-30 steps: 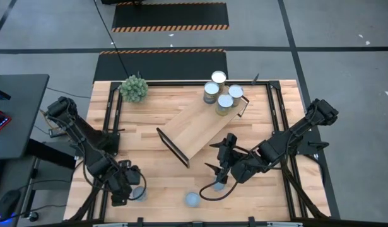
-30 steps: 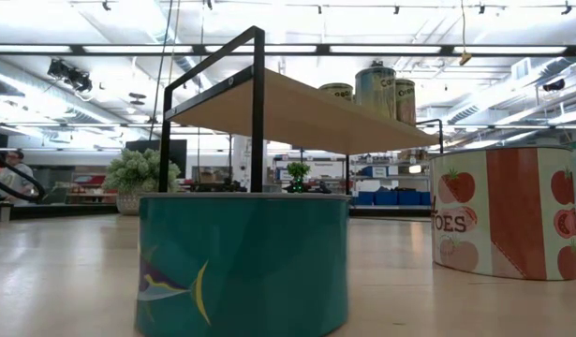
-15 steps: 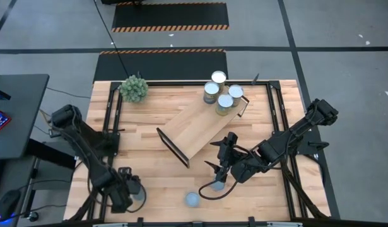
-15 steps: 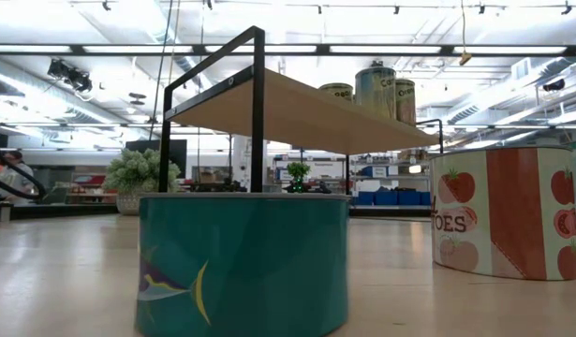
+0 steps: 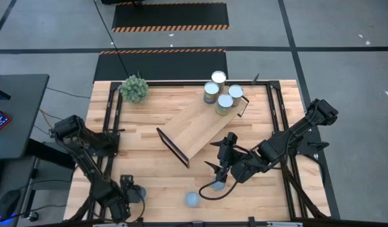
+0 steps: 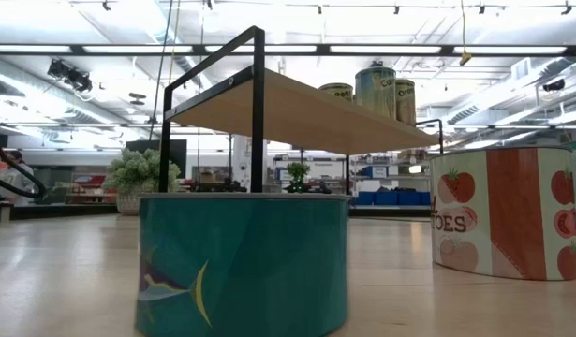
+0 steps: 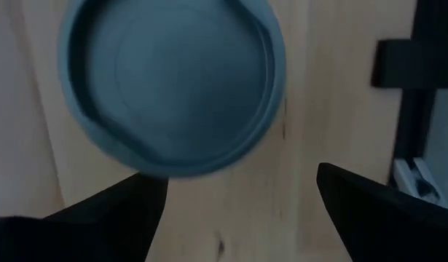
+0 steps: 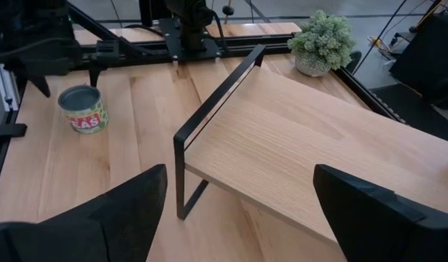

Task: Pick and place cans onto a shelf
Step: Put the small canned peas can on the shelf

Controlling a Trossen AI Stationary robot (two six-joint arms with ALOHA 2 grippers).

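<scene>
Several cans [image 5: 224, 104] stand on the far right end of the light-wood shelf [image 5: 197, 129], which lies slantwise mid-table; they also show in the low view [image 6: 376, 89]. My left gripper [image 7: 242, 211] is open at the near left, pointing down. A grey-topped can [image 7: 173, 80] stands on the table just ahead of its fingers, untouched; it also shows in the high view [image 5: 139, 191]. My right gripper [image 8: 238, 211] is open and empty near a can [image 5: 217, 186] at the near middle. A teal can [image 6: 241, 262] stands at the near edge.
A bushy green plant [image 5: 134, 88] stands at the far left corner. Black rails [image 5: 110, 113] frame the tabletop. In the low view a tomato-label can [image 6: 508, 220] stands right of the teal one. Bare wood lies between the shelf and the near cans.
My left arm has come down and a little toward the table's near edge, its gripper staying open, now low beside the left can. The can and the right arm have kept still.
</scene>
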